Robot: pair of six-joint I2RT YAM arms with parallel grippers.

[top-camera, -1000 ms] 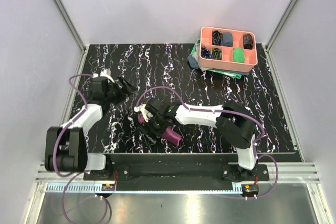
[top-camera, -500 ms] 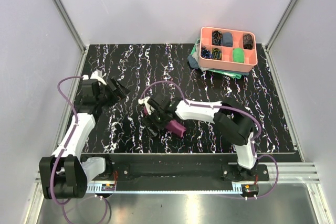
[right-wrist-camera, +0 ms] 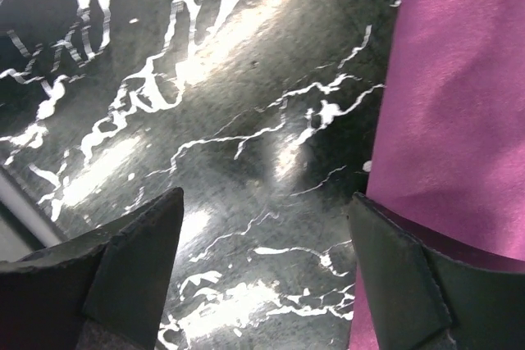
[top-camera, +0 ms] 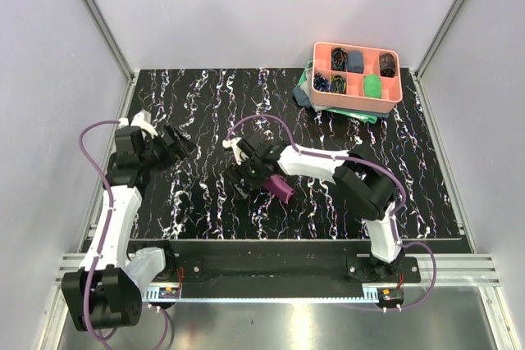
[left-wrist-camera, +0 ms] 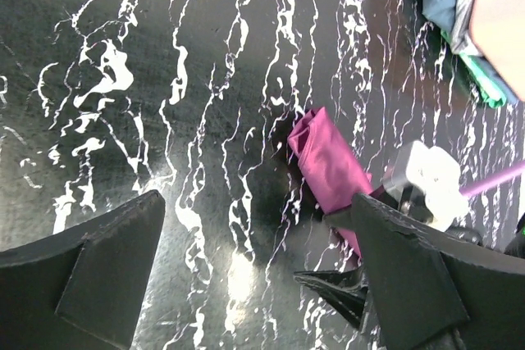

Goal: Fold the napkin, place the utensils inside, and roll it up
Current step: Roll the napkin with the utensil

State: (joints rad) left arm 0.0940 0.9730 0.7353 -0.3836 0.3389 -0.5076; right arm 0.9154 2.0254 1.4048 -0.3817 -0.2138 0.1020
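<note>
The plum-purple napkin (top-camera: 280, 188) lies rolled into a short tube on the black marbled table (top-camera: 213, 104), near the middle. My right gripper (top-camera: 246, 176) is open just left of the roll. In the right wrist view the roll (right-wrist-camera: 459, 96) lies against the outer side of one finger, and only bare table shows between the jaws of the right gripper (right-wrist-camera: 267, 198). My left gripper (top-camera: 177, 143) is open and empty at the left, well apart from the roll. The left gripper (left-wrist-camera: 254, 202) sees the roll (left-wrist-camera: 328, 165) ahead. No spoon or fork shows.
A salmon-pink divided tray (top-camera: 397, 82) with several small cloth rolls stands at the back right, on a teal-green cloth (top-camera: 306, 92). Grey walls and metal rails bound the table. The right arm's white wrist (left-wrist-camera: 425, 179) shows beside the roll.
The right gripper and the napkin roll have shifted away from the near edge toward the table's middle. The left arm has drawn back to the left.
</note>
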